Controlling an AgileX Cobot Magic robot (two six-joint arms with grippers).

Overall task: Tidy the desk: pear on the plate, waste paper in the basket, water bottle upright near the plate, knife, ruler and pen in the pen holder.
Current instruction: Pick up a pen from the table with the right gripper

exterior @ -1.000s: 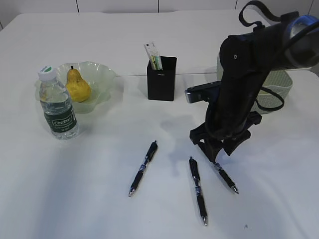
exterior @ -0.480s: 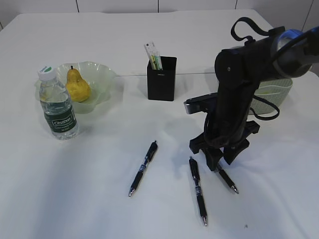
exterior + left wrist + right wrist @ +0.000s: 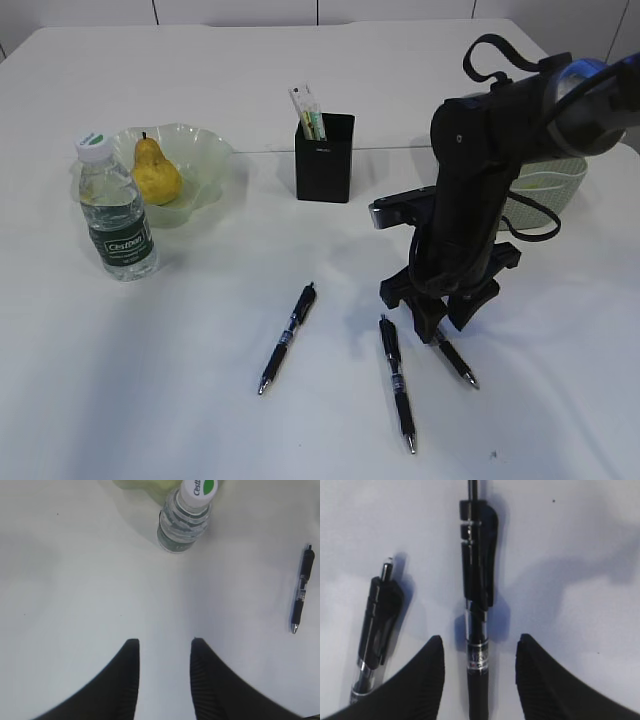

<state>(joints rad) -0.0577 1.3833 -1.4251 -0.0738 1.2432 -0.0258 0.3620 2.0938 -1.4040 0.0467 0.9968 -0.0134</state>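
Three black pens lie on the white table: left [image 3: 287,337], middle [image 3: 396,380] and right [image 3: 455,360]. My right gripper [image 3: 432,325] is low over the right pen's upper end. In the right wrist view it [image 3: 480,642] stands open, its jaws either side of that pen [image 3: 477,595], with the middle pen [image 3: 377,625] beside it. The pear [image 3: 156,172] sits on the green plate [image 3: 205,155]. The water bottle [image 3: 115,210] stands upright next to it. Flat white-and-green items [image 3: 308,110] stick out of the black pen holder [image 3: 325,160]; which is the knife or the ruler I cannot tell. No waste paper shows. My left gripper [image 3: 165,642] is open and empty.
The pale basket [image 3: 555,185] stands at the right, mostly behind the right arm. In the left wrist view the bottle [image 3: 187,515] is ahead and a pen [image 3: 301,590] lies at the right edge. The left arm does not show in the exterior view.
The right arm came down over the right pen during the first half second, then stayed still. Both grippers kept the same opening.
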